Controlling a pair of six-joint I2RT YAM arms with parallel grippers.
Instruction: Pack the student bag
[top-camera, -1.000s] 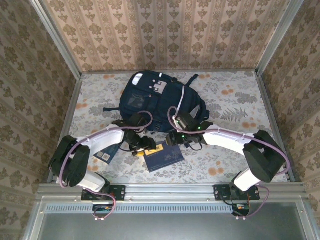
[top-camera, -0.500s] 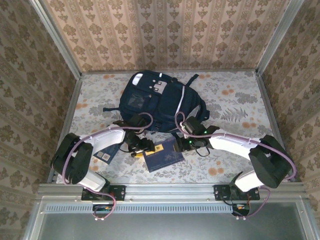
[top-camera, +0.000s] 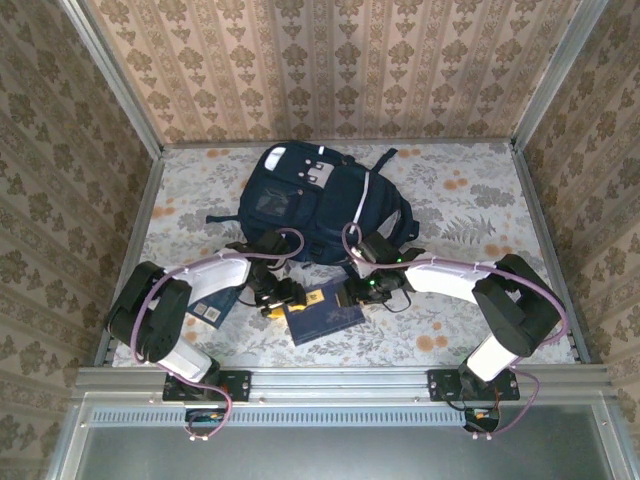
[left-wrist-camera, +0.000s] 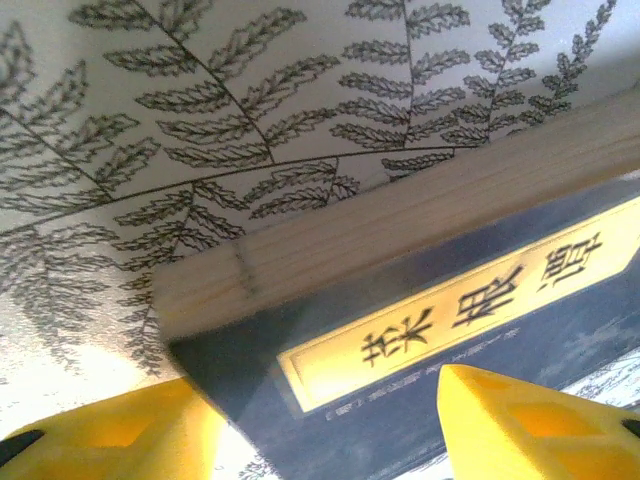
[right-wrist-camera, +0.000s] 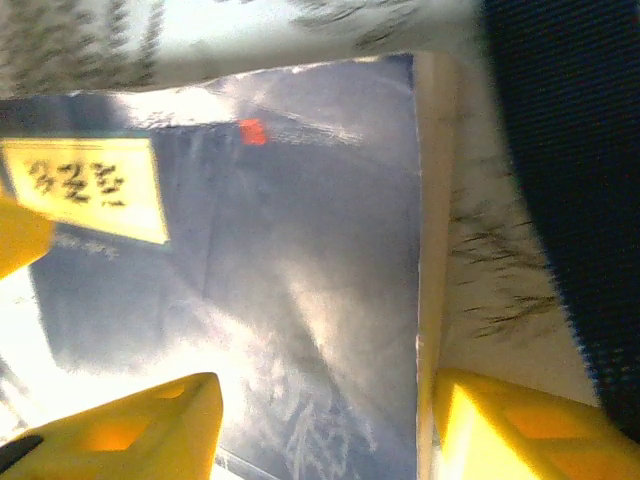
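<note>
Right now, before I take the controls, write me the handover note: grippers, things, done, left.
Left gripper: open, fingers either side of the navy book's left corner, no grip showing.
Right gripper: open, astride the book's right edge, close to the bag.
Student bag: lying at the back middle of the table; I cannot tell whether it is unzipped.
Second dark book: partly under the left arm.
Done: nothing packed that shows.
Left: grasp the book, get it into the bag, probably the other one after.

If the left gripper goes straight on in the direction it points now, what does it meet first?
Probably the dark blue book: its yellow-labelled cover lies straight ahead of the left gripper. Depth is unclear.
</note>
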